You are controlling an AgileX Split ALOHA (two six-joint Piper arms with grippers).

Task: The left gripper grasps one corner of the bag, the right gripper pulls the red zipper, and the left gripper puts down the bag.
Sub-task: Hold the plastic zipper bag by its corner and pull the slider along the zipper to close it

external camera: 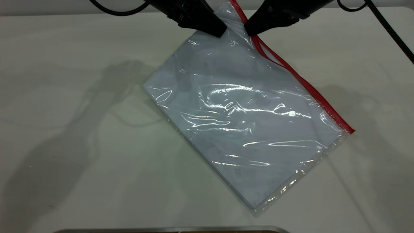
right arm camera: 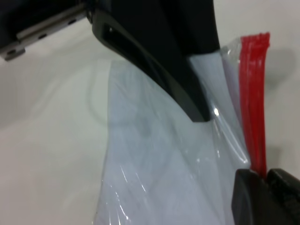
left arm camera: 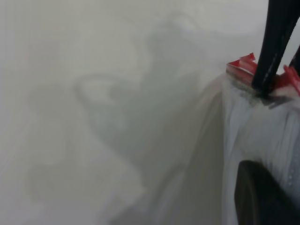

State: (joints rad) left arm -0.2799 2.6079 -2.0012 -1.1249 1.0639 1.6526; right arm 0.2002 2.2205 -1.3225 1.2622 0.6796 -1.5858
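Two grippers meet at the bag's (external camera: 245, 123) raised far corner. Left gripper (external camera: 217, 31) pinches the thin, slippery film there; right gripper (external camera: 250, 31) is clamped on the zipper (external camera: 302, 79). Paper-stiffened, the light bag rests low-end on the table (external camera: 64, 129).

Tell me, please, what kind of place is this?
Probably a robot lab bench: a plain white table, two black grippers, left gripper and right gripper, working on a clear bag of white sheets.

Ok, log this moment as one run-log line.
left hand: shut on bag top corner | right hand: shut on red zipper | bag: corner lifted, rest on table
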